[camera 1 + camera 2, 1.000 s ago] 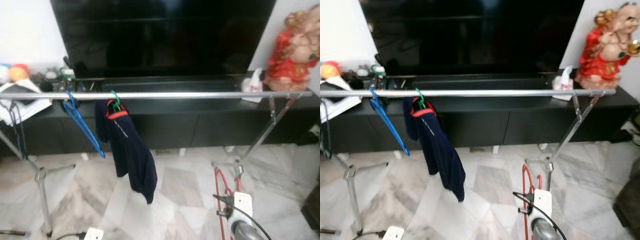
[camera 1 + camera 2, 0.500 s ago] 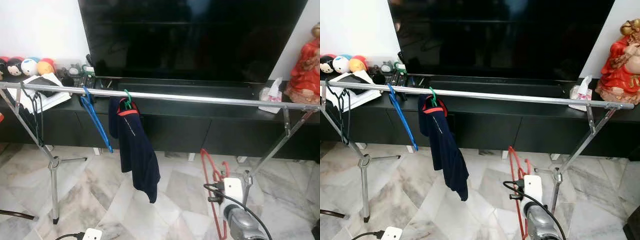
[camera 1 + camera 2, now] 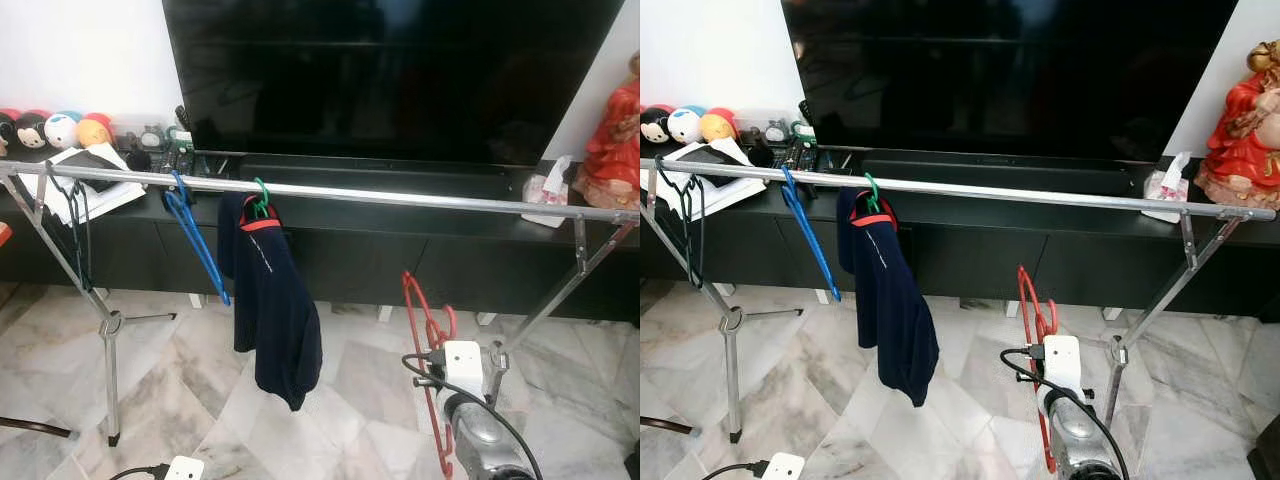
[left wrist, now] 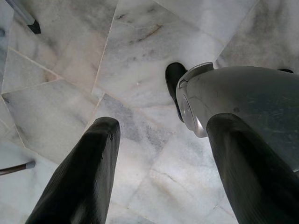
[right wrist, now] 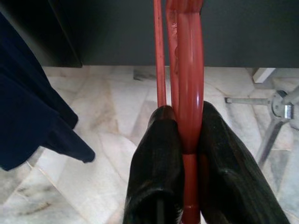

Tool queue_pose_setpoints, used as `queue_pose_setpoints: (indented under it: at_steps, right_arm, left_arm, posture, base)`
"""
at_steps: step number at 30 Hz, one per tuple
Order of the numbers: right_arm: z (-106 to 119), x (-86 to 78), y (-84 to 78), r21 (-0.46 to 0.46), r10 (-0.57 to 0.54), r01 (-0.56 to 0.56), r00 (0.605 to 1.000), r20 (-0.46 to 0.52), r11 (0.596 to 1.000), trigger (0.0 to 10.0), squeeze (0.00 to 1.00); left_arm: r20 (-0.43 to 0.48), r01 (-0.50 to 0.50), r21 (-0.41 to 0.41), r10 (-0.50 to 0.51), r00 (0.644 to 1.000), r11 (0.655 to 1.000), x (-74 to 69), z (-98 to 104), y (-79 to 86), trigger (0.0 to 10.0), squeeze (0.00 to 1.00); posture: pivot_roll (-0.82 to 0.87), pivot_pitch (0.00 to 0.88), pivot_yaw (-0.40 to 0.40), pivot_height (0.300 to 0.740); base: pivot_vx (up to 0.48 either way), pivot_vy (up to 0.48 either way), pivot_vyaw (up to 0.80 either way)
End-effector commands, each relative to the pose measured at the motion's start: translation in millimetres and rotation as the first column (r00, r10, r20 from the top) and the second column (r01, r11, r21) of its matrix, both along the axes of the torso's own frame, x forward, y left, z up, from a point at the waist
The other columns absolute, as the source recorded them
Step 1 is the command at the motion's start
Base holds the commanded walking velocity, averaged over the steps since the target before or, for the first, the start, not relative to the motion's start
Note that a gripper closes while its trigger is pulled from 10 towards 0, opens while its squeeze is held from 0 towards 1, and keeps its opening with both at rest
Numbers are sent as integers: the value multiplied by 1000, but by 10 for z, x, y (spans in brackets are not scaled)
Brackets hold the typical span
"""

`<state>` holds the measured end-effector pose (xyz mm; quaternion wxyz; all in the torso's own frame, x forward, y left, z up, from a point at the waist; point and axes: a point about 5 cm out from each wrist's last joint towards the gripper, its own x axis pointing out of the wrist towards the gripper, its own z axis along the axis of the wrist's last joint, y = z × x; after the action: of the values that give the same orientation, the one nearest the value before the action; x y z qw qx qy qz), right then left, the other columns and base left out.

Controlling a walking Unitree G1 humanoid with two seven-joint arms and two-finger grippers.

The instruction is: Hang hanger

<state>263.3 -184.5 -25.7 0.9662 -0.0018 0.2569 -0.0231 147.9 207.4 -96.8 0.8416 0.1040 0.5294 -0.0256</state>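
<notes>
No readable writing or brand showing anywhere. The red hanger is standing roughly upright w/ its long axis running up-down, hook end up, sitting below the silver rail and not yet on it, in front of the black TV cabinet. The right tool is clenching the red hanger's stem between both black fingers, pads pressing it from either side; the right arm is rising from the lower edge of the head views. The left tool is hanging idle over the marble floor, fingers spread wide apart, gripping nothing. On the rail, toward the robot's left, a blue hanger is dangling tilted, and just beside it a green hanger is carrying a navy garment w/ red collar trim. A dark hanger is hanging near the rail's left end by the stand leg. Behind the rail a big black TV is sitting on the cabinet, w/ a red figurine at the right and round plush toys at the left
</notes>
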Motion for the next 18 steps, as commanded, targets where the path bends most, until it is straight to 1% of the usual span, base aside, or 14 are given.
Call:
queue_pose_setpoints:
  at_steps: [1, 2, 4, 7, 10, 11, 12, 15, 18]
  right_arm:
    - [91, 96, 17, -1, -4, 4, 999, 48, 1000, 10000, 0]
    - [97, 105, 23, -2, -4, 4, 999, 49, 1000, 10000, 0]
    - [124, 135, 45, -5, -5, 5, 998, 63, 1000, 10000, 0]
    - [142, 152, 54, -5, -3, 4, 997, 73, 1000, 10000, 0]
    - [169, 176, 27, -7, -33, 34, 996, 87, 999, 10000, 0]
    - [166, 179, 16, -5, -44, 45, 996, 77, 999, 10000, 0]
    - [165, 179, 16, -3, -45, 46, 996, 75, 999, 10000, 0]
    - [172, 185, 22, 0, -37, 37, 996, 81, 999, 10000, 0]
    - [173, 187, 27, 2, -34, 34, 996, 81, 999, 10000, 0]
  left_arm:
    - [-46, 17, -25, -18, 999, 1000, -93, -51, -93, 10000, 0]
    - [-46, 18, -23, -19, 999, 1000, -93, -49, -78, 10000, 0]
    - [-47, 14, -13, -14, 999, 1000, -91, -36, -4, 10000, 0]
    - [-47, 11, -9, -11, 999, 1000, -91, -27, 43, 10000, 0]
    - [-54, 7, 0, -7, 999, 1000, -116, -21, 116, 10000, 0]
    - [-59, 4, 2, -4, 998, 1000, -139, -26, 128, 10000, 0]
    - [-61, 3, 3, -3, 998, 1000, -149, -30, 129, 10000, 0]
    - [-68, -1, 3, 1, 998, 1000, -180, -43, 115, 10000, 0]
    - [-74, -6, 1, 6, 997, 1000, -208, -60, 77, 10000, 0]
  posture:
    - [-32, 0, -85, 740]
    - [-32, 0, -85, 740]
    - [-32, 0, -85, 740]
    - [-32, 0, -86, 740]
    - [-33, 0, -87, 740]
    - [-33, 0, -87, 740]
    - [-33, 0, -87, 740]
    - [-33, 0, -88, 740]
    - [-30, 0, -91, 740]
  base:
    - [0, 0, 0]
    - [0, 0, 0]
    - [287, 0, 0]
    - [298, 0, 0]
    - [314, 0, 0]
    - [330, 0, 0]
    - [349, 0, 0]
    - [359, 0, -448]
    - [368, 0, 0]
